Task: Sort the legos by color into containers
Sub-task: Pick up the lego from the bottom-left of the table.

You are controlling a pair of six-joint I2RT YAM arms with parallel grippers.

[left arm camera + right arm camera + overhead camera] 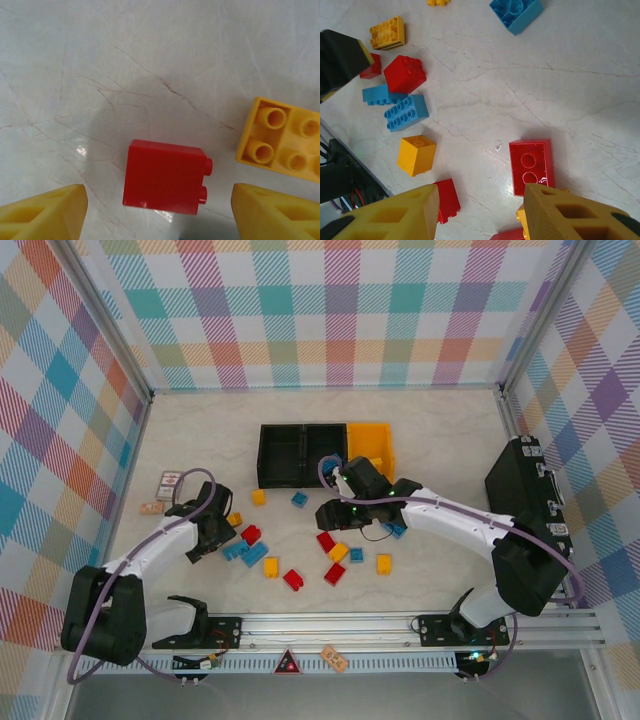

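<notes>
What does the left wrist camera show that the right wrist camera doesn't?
Left wrist: a close look at one red lego lying on its side, studs pointing right, between the fingers of the open left gripper. Right wrist: beyond the open right gripper, a wider spread with blue legos, an upside-down red lego, and the left gripper's dark body at the left edge. Both: the marbled table, red and yellow legos, yellow fingers.
</notes>
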